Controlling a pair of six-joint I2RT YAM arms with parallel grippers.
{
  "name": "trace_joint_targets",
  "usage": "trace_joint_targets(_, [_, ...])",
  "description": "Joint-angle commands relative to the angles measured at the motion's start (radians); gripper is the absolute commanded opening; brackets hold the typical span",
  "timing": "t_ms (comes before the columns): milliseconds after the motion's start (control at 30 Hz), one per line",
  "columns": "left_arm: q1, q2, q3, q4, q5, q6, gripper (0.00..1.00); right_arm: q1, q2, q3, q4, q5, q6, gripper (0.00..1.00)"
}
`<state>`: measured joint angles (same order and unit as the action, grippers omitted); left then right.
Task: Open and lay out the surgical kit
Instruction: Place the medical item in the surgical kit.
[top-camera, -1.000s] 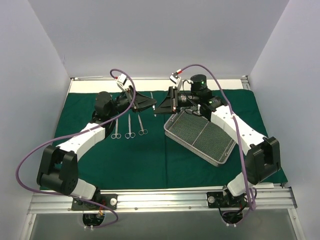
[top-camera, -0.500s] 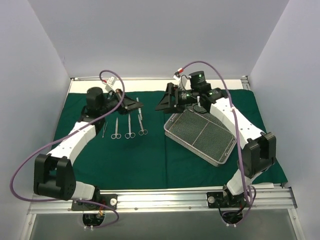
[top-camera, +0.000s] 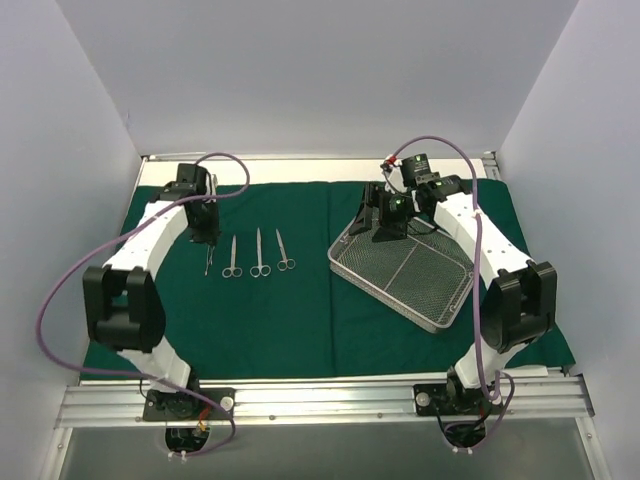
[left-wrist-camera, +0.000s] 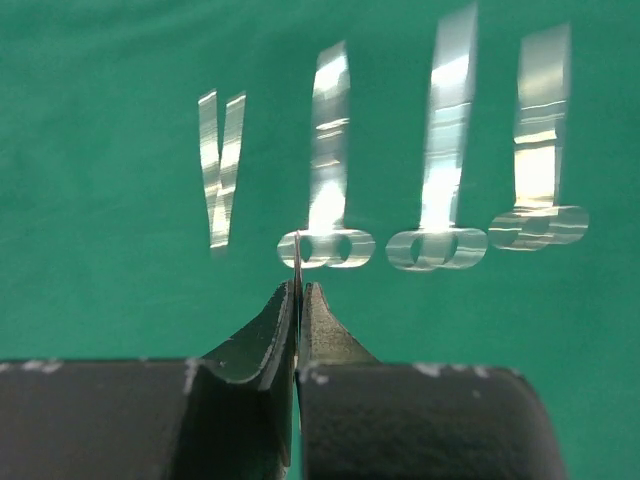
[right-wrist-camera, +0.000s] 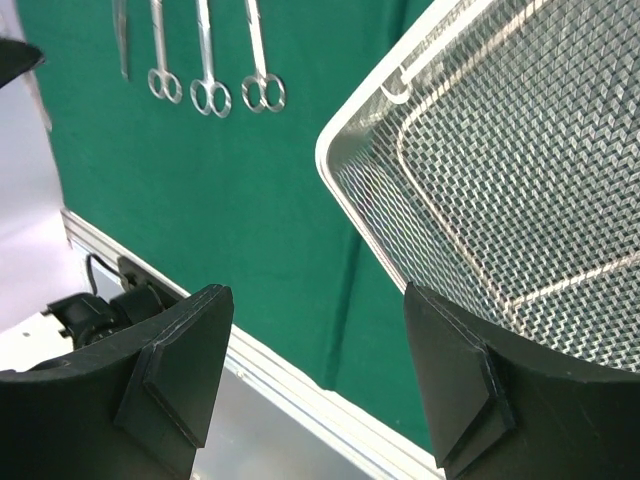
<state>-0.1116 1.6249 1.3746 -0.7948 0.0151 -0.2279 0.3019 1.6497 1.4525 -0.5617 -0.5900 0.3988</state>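
The dark green drape (top-camera: 300, 320) lies spread flat. On it rest steel tweezers (top-camera: 208, 262) and three scissors-like instruments (top-camera: 259, 254) in a row, also seen in the left wrist view with the tweezers (left-wrist-camera: 220, 170) leftmost. My left gripper (top-camera: 205, 232) hovers over the row's left end. Its jaws (left-wrist-camera: 300, 288) are shut on a slim steel instrument (left-wrist-camera: 296, 250) seen edge-on. The silver wire-mesh tray (top-camera: 400, 275) sits askew on the right and holds nothing. My right gripper (top-camera: 385, 218) hangs open above the tray's far corner (right-wrist-camera: 340, 190), nothing between its fingers (right-wrist-camera: 190, 350).
White walls close in the table on three sides. The metal rail (top-camera: 320, 400) with both arm bases runs along the near edge. The row of scissors (right-wrist-camera: 207, 70) shows far off in the right wrist view, beyond bare green drape (right-wrist-camera: 220, 220).
My left gripper shut on a slim instrument at the table's middle and carried it left to the row's end. My right gripper opened and drew back right over the tray.
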Motion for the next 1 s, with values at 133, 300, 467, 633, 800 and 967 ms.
trace_joint_targets(133, [0.029, 0.182, 0.06, -0.035, -0.233, 0.185, 0.02, -0.035, -0.011, -0.021, -0.058, 0.03, -0.028, 0.7])
trace_joint_targets(300, [0.082, 0.286, 0.093, -0.008, -0.241, 0.21, 0.02, -0.096, -0.007, -0.03, -0.079, 0.022, -0.055, 0.7])
trace_joint_targets(467, [0.141, 0.361, 0.142, -0.014, -0.244, 0.226, 0.02, -0.107, 0.005, -0.024, -0.087, 0.036, -0.067, 0.7])
trace_joint_targets(633, [0.148, 0.395, 0.172, 0.006, -0.219, 0.254, 0.04, -0.119, 0.022, -0.023, -0.083, 0.032, -0.068, 0.7])
trace_joint_targets(800, [0.153, 0.451, 0.213, 0.002, -0.222, 0.252, 0.08, -0.126, 0.03, -0.021, -0.078, 0.029, -0.069, 0.7])
trace_joint_targets(967, [0.159, 0.466, 0.228, -0.004, -0.219, 0.254, 0.15, -0.129, 0.03, -0.018, -0.081, 0.03, -0.071, 0.7])
